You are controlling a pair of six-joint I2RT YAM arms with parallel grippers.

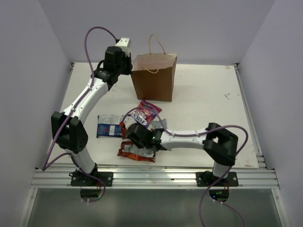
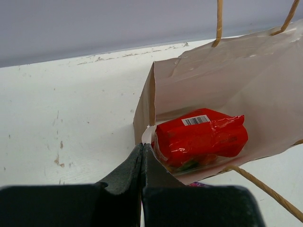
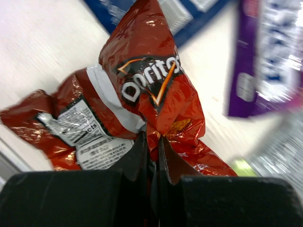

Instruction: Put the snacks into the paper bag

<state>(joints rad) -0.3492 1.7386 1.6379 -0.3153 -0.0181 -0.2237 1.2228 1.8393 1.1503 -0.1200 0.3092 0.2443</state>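
The brown paper bag [image 1: 155,78] stands at the back of the table. My left gripper [image 1: 130,65] is at its left top corner. In the left wrist view the left gripper [image 2: 143,145] is shut on the rim of the paper bag [image 2: 213,80], and a square red packet [image 2: 201,139] lies inside. My right gripper [image 3: 152,140] is shut on a fold of a red-orange packet [image 3: 142,85]. From above, the right gripper [image 1: 134,142] sits over the red-orange packet [image 1: 136,152] near the front edge. The blue-white packet [image 1: 108,126] and the purple packet [image 1: 146,113] lie close by.
A silver-grey packet [image 1: 159,126] lies partly under the right arm. Close around the held packet are the purple packet [image 3: 267,56], the blue-white packet [image 3: 189,14] and a bit of yellow-green [image 3: 241,166]. The metal front rail [image 1: 156,177] runs just below the packets.
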